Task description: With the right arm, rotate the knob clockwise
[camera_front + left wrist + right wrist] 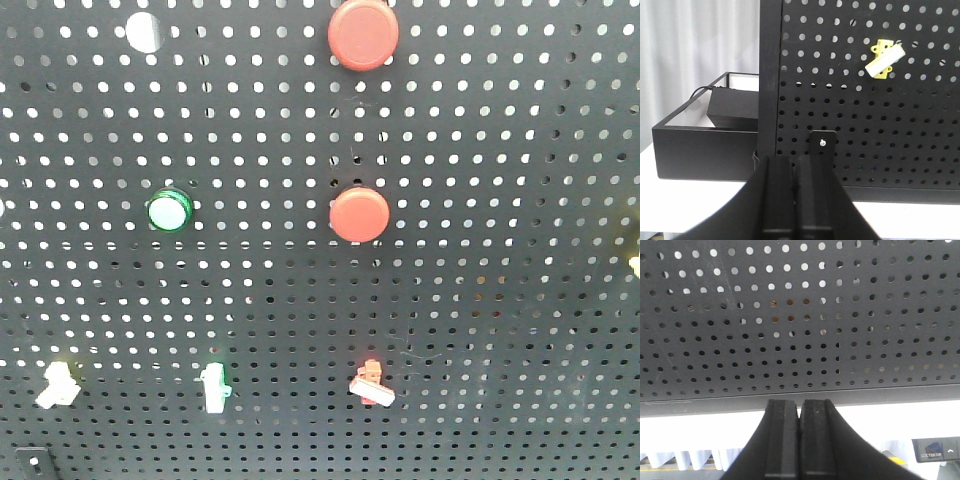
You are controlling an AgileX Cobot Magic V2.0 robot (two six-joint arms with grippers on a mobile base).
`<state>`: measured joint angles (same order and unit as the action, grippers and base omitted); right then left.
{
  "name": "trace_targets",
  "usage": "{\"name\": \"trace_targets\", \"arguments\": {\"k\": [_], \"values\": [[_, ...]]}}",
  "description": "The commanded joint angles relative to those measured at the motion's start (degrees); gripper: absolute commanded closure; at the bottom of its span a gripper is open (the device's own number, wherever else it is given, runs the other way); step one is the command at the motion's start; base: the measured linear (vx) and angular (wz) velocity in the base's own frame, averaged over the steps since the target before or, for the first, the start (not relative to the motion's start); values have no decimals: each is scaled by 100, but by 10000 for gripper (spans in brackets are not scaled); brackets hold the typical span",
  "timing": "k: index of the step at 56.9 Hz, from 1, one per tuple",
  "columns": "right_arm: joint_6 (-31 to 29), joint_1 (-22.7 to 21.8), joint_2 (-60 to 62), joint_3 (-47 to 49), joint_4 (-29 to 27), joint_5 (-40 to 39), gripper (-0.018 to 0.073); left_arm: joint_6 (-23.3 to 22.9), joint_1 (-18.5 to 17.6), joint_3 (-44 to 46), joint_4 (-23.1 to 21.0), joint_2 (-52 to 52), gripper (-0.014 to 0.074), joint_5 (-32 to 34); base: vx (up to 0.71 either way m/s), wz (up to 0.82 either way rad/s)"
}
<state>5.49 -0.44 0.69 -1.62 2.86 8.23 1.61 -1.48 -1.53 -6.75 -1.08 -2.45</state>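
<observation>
Three small lever knobs sit in a row low on the black pegboard (480, 300): a pale yellow one (57, 386), a green-and-white one (214, 388) and a red-and-white one (370, 383), tilted. Neither gripper shows in the front view. My right gripper (800, 405) is shut with nothing in it, close under the pegboard's (800, 340) lower edge; no knob shows in the right wrist view. My left gripper (796, 162) is shut and empty, facing the board's lower left corner, well below the yellow knob (884, 60).
Higher on the board are two round red buttons (363, 33) (359, 214) and a green-ringed lamp (168, 211). A black open box (690, 135) holding a black device (732, 107) stands left of the board on the white table (700, 200). A screwed bracket (823, 145) is at the board's foot.
</observation>
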Motion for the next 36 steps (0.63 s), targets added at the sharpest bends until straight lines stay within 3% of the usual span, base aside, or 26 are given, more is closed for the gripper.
{"name": "trace_targets", "arguments": {"k": [1, 36], "values": [[-7, -25, 64, -44, 30, -470, 568, -55, 11, -75, -45, 1, 603, 470, 0, 0], [-12, -26, 64, -44, 30, -470, 568, -55, 11, -75, -45, 1, 603, 470, 0, 0]]}}
